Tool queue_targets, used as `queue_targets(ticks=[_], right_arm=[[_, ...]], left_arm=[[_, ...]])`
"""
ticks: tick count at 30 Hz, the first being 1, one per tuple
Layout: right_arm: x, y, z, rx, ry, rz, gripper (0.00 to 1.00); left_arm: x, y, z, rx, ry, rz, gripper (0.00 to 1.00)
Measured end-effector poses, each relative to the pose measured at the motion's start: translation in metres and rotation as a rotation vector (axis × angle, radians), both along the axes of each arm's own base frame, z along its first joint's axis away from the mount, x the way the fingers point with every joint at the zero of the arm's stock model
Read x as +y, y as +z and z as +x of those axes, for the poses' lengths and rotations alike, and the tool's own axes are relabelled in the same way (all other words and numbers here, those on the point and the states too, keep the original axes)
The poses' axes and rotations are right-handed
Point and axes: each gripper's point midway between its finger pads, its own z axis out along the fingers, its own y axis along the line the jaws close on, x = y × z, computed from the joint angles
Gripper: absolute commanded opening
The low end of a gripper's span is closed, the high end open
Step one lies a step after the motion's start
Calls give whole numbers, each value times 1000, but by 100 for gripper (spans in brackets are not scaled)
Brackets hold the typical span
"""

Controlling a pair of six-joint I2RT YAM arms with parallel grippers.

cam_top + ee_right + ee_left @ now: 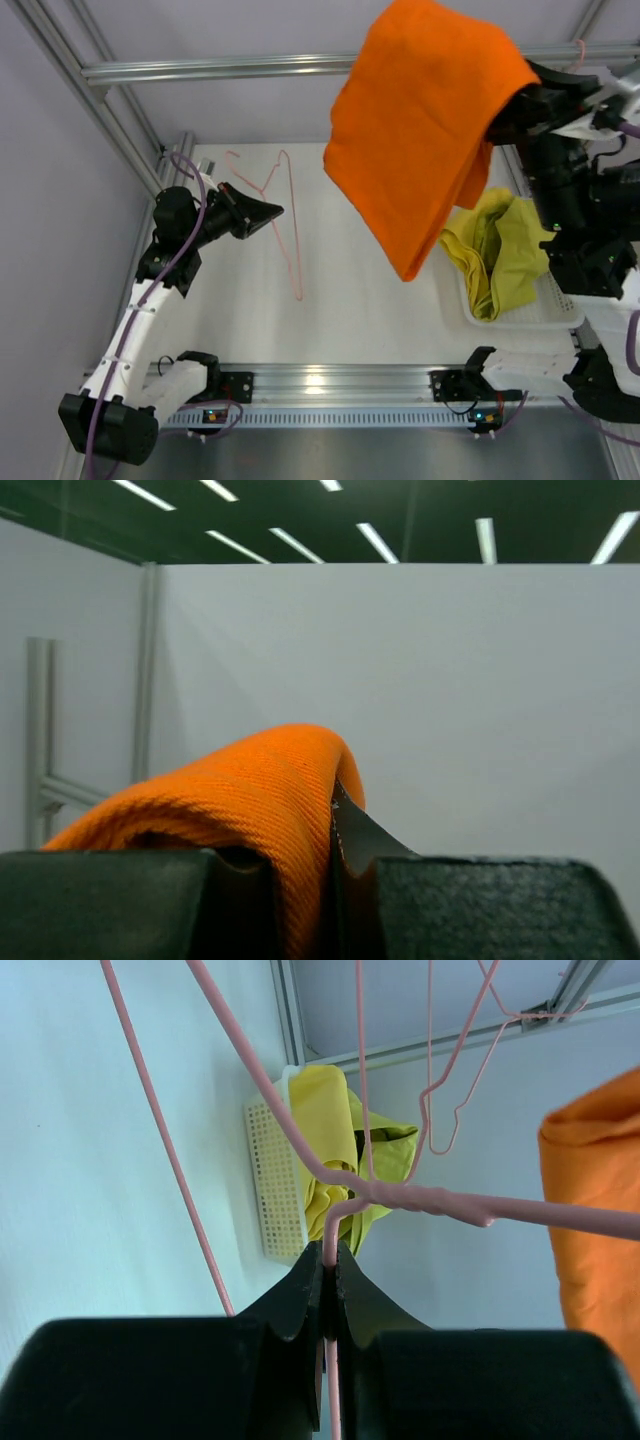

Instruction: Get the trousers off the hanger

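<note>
Near rail: a metal rail (330,385) runs along the near edge of the surface (360,300), with both arm bases bolted to it.

Left tool: the left tool (330,1260) is at the left of the surface, pointing right. Its black fingers (300,1290) are pressed together on the thin wire of the hanger, with no gap showing between them.

Hanger: the hanger (296,250) is bare pink wire with no cloth on it. It stretches from near to far just right of the left tool. Whether it rests on the surface cannot be told.

Basket: a white perforated basket (520,318) sits at the right side of the surface, near the right arm.

Basket contents: the yellow trousers (468,248) and the yellow-green trousers (525,262) lie crumpled together inside. The yellow pair spills over the left rim.

Right tool: the right tool (318,870) is raised high at the far right, above the basket. It is clamped on a fold of orange cloth, which fills the space between its fingers (352,832).

Orange trousers: the orange trousers (420,130) are bright, plain and folded. They are off the hanger and well apart from it. They hang in the air from the right tool, draping down and left to a pointed corner beside the basket's left edge.

Far frame: a metal bar (220,68) crosses behind everything.
</note>
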Motion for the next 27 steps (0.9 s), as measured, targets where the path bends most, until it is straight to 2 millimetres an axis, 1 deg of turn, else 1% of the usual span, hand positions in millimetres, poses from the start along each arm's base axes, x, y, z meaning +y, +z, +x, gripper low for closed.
queue_targets(ticks=[3, 5, 6, 9, 11, 14, 16, 17, 18, 19, 21, 23, 25, 26, 27], right_arm=[[-53, 12, -5, -50, -166, 17, 0], [-91, 15, -14, -72, -290, 25, 0], [-112, 16, -21, -77, -361, 34, 0], [-161, 12, -47, -79, -542, 36, 0], [-189, 6, -70, -73, -654, 37, 0], [-230, -8, -111, -44, -833, 51, 0], [-252, -22, -130, 1, -948, 50, 0], [-262, -30, -137, 40, -1007, 48, 0], [-271, -41, -139, 86, -1066, 37, 0], [-279, -53, -139, 135, -1121, 20, 0], [-288, -86, -125, 256, -1227, -53, 0], [-290, -127, -99, 391, -1305, -178, 0], [-285, -170, -67, 523, -1356, -327, 0], [-282, -197, -48, 605, -1374, -425, 0], [-279, -219, -33, 669, -1383, -502, 0]], left_arm=[[0, -1, 0, -13, -3, 12, 0], [0, 0, 0, -22, -4, 17, 0], [0, 0, 0, -25, -5, 18, 0], [0, 0, 0, -28, -5, 18, 0], [0, 1, 1, -32, -5, 17, 0], [0, 3, 2, -42, -5, 15, 0], [-1, 3, 5, -45, -5, 14, 0], [-1, 4, 6, -45, -5, 14, 0], [-1, 4, 8, -46, -5, 13, 0], [-1, 5, 9, -48, -5, 13, 0], [-2, 6, 12, -49, -4, 11, 0], [-2, 7, 14, -47, -4, 7, 0], [-3, 8, 15, -45, -3, 3, 0], [-3, 8, 15, -42, -3, 1, 0], [-3, 9, 15, -42, -2, -1, 0]])
